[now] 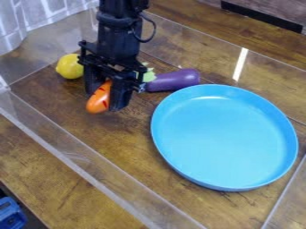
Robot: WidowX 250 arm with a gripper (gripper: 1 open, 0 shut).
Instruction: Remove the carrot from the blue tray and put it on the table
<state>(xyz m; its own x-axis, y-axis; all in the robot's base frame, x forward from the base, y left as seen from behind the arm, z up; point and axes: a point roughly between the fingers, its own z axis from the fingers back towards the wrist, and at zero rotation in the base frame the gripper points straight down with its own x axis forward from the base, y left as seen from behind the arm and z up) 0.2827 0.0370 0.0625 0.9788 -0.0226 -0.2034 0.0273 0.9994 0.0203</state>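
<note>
bare tabletop [120, 148] lies open left of the blue tray [224, 137]; the eggplant [174, 80] blocks behind.

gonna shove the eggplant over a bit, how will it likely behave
The eggplant will probably roll sideways, since its body looks rounded. Its smooth, shiny skin may be slippery. It seems stiff, lying straight without sagging.

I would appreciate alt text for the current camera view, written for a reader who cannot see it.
A black gripper holds an orange toy carrot at the left of a brown wooden table. A wide, round blue tray sits to the right, with a purple eggplant behind it and a yellow lemon beside the gripper.
</note>
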